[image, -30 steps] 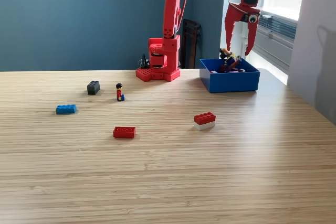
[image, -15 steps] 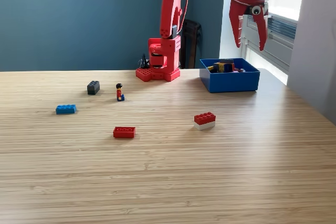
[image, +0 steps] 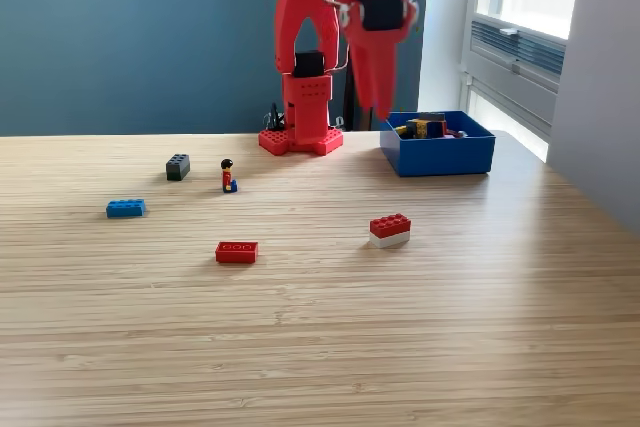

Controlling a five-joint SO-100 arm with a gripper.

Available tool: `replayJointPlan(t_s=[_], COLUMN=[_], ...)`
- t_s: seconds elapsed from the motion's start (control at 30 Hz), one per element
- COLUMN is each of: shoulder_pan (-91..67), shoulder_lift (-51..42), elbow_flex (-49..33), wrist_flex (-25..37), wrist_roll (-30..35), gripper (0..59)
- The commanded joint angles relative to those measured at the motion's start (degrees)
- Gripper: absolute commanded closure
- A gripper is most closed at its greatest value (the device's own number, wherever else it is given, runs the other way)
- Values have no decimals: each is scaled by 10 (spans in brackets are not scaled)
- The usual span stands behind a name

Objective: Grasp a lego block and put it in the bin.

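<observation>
The blue bin (image: pixel 440 155) stands at the back on the exterior view's right, with several blocks (image: pixel 425 127) inside. Loose on the table lie a red block (image: pixel 237 252), a red-on-white block (image: pixel 390 229), a blue block (image: pixel 125 208) and a black block (image: pixel 178 167). My red gripper (image: pixel 380 107) hangs high in the air, pointing down, just left of the bin and above the table's back. It is motion-blurred and its fingers merge into one tapered shape; nothing shows in it.
A small minifigure (image: pixel 228 176) stands beside the black block. The arm's red base (image: pixel 302 132) sits at the back centre. A wall (image: pixel 600 77) rises at the exterior view's right, past the table edge.
The gripper let a block fall into the bin, rose open above it, then swung to the exterior view's left, away from the bin. The loose blocks have not moved.
</observation>
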Motion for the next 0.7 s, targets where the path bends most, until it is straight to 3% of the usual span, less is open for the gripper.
replayJointPlan(t_s=[0.03,0.7], shoulder_pan=[46,53], shoulder_lift=[35,35], elbow_flex=[8,41], wrist_flex=[-9,-47], wrist_roll=[-19,-13], gripper=[351,354])
